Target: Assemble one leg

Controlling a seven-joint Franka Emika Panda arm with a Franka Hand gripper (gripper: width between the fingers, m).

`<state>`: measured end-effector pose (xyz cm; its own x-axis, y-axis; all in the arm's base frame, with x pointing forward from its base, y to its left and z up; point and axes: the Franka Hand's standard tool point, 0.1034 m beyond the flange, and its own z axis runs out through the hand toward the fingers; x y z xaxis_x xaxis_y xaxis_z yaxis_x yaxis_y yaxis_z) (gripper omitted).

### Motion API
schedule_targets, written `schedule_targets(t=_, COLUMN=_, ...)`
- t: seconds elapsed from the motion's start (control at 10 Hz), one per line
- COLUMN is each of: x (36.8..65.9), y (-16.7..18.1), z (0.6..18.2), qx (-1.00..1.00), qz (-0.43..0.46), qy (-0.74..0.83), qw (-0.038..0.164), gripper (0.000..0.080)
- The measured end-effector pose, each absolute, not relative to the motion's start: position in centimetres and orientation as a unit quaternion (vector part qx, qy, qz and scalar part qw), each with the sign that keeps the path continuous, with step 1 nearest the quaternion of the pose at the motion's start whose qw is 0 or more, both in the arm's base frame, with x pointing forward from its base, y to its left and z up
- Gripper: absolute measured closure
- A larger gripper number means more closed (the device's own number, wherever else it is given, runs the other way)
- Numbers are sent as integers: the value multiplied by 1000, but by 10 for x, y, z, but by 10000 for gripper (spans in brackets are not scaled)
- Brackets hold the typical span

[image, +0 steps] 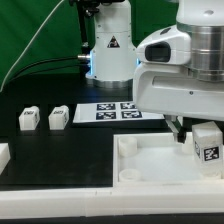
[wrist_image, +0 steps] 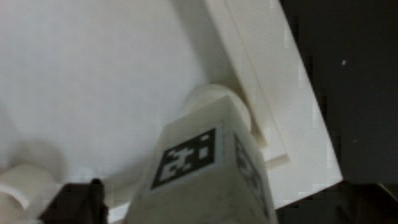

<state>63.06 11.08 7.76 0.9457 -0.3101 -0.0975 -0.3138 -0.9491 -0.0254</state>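
White panel (image: 150, 165) in front, a leg (image: 207, 143) standing in its corner under the gripper (image: 195, 128).
The leg stands upright inside the raised rim at the exterior view's right, tag toward the camera. The gripper's jaws are spread wide around it, and the wrist view shows a gap beside one finger (wrist_image: 80, 200). A second leg (image: 57, 117) and a third leg (image: 28, 120) sit close together on the black table (image: 60, 160), near the marker board (image: 115, 110).
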Motion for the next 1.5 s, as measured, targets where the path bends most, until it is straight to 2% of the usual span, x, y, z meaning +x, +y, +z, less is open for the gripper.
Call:
schedule_targets(t=0.3, x=632, y=108, z=79, qx=-999, qz=41, qy=-7, qw=28, gripper=151)
schedule_targets(t=0.8, x=633, y=107, z=82, qx=-999, qz=39, qy=-8, qw=29, gripper=151)
schedule_targets(t=1.0, x=632, y=106, z=81, qx=-999, qz=39, qy=-8, qw=29, gripper=412)
schedule_targets(t=1.1, x=632, y=107, z=81, qx=-999, qz=39, qy=-8, qw=29, gripper=412)
schedule_targets(t=1.2, x=632, y=106, z=81, qx=-999, qz=40, qy=-8, qw=29, gripper=507)
schedule_targets(t=1.5, x=632, y=106, z=80, qx=-999, qz=40, qy=0, qw=28, gripper=507)
